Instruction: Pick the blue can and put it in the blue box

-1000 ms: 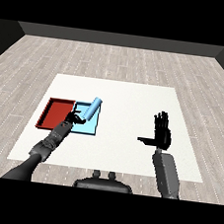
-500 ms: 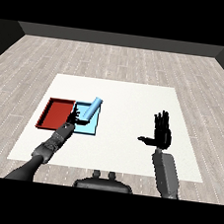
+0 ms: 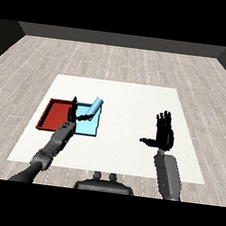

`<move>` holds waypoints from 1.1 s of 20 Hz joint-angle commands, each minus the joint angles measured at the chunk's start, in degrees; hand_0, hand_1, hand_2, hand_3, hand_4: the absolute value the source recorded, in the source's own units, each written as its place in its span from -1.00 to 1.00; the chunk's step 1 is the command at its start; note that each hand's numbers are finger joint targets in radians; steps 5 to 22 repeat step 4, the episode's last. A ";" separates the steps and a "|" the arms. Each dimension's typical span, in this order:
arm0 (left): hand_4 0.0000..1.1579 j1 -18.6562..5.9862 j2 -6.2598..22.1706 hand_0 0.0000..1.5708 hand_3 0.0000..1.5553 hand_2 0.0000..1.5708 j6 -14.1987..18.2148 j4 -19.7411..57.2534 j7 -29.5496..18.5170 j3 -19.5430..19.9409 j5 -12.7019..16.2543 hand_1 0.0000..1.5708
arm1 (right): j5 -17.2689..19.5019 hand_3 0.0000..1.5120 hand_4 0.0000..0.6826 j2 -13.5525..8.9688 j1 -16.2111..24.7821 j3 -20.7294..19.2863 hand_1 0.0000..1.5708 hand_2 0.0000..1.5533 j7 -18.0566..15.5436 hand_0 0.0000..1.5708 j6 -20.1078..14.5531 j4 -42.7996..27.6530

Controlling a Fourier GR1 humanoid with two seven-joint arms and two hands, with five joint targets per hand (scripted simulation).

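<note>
You see the light blue can (image 3: 94,108) tilted over the blue tray (image 3: 89,128), left hand (image 3: 74,113) fingers spread beside it; right hand (image 3: 164,132) fingers spread.

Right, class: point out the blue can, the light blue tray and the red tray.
blue can (image 3: 94,108), head view, middle of its tilted side.
light blue tray (image 3: 89,128), head view, bare floor.
red tray (image 3: 54,116), head view, bare floor.

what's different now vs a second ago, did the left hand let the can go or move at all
The left hand has opened: its fingers now point up beside the blue can rather than curling round it. The can leans tilted over the light blue tray, about where it was. The right hand stays raised and open, and the red tray has not shifted.
</note>
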 commanded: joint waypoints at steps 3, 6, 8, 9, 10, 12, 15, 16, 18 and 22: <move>-1.00 8.60 -3.79 -1.00 -1.00 -1.00 -9.14 -16.89 -12.20 -1.80 2.37 -1.00 | 1.89 -1.00 -1.00 -1.27 1.34 -0.28 -1.00 -1.00 -0.62 -1.00 0.18 1.70; -1.00 11.74 -2.69 -1.00 -1.00 -1.00 -10.22 -20.58 -11.50 -2.35 2.79 -1.00 | 1.61 -1.00 -1.00 -1.97 0.48 -0.28 -1.00 -1.00 0.90 -1.00 0.21 0.69; -1.00 11.74 -2.69 -1.00 -1.00 -1.00 -10.22 -20.58 -11.50 -2.35 2.79 -1.00 | 1.61 -1.00 -1.00 -1.97 0.48 -0.28 -1.00 -1.00 0.90 -1.00 0.21 0.69; -1.00 11.74 -2.69 -1.00 -1.00 -1.00 -10.22 -20.58 -11.50 -2.35 2.79 -1.00 | 1.61 -1.00 -1.00 -1.97 0.48 -0.28 -1.00 -1.00 0.90 -1.00 0.21 0.69; -1.00 11.74 -2.69 -1.00 -1.00 -1.00 -10.22 -20.58 -11.50 -2.35 2.79 -1.00 | 1.61 -1.00 -1.00 -1.97 0.48 -0.28 -1.00 -1.00 0.90 -1.00 0.21 0.69; -1.00 11.74 -2.69 -1.00 -1.00 -1.00 -10.22 -20.58 -11.50 -2.35 2.79 -1.00 | 1.61 -1.00 -1.00 -1.97 0.48 -0.28 -1.00 -1.00 0.90 -1.00 0.21 0.69; -1.00 11.74 -2.69 -1.00 -1.00 -1.00 -10.22 -20.58 -11.50 -2.35 2.79 -1.00 | 1.61 -1.00 -1.00 -1.97 0.48 -0.28 -1.00 -1.00 0.90 -1.00 0.21 0.69; -1.00 11.74 -2.69 -1.00 -1.00 -1.00 -10.22 -20.58 -11.50 -2.35 2.79 -1.00 | 1.61 -1.00 -1.00 -1.97 0.48 -0.28 -1.00 -1.00 0.90 -1.00 0.21 0.69; -1.00 11.74 -2.69 -1.00 -1.00 -1.00 -10.22 -20.58 -11.50 -2.35 2.79 -1.00 | 1.61 -1.00 -1.00 -1.97 0.48 -0.28 -1.00 -1.00 0.90 -1.00 0.21 0.69; -1.00 11.74 -2.69 -1.00 -1.00 -1.00 -10.22 -20.58 -11.50 -2.35 2.79 -1.00 | 1.61 -1.00 -1.00 -1.97 0.48 -0.28 -1.00 -1.00 0.90 -1.00 0.21 0.69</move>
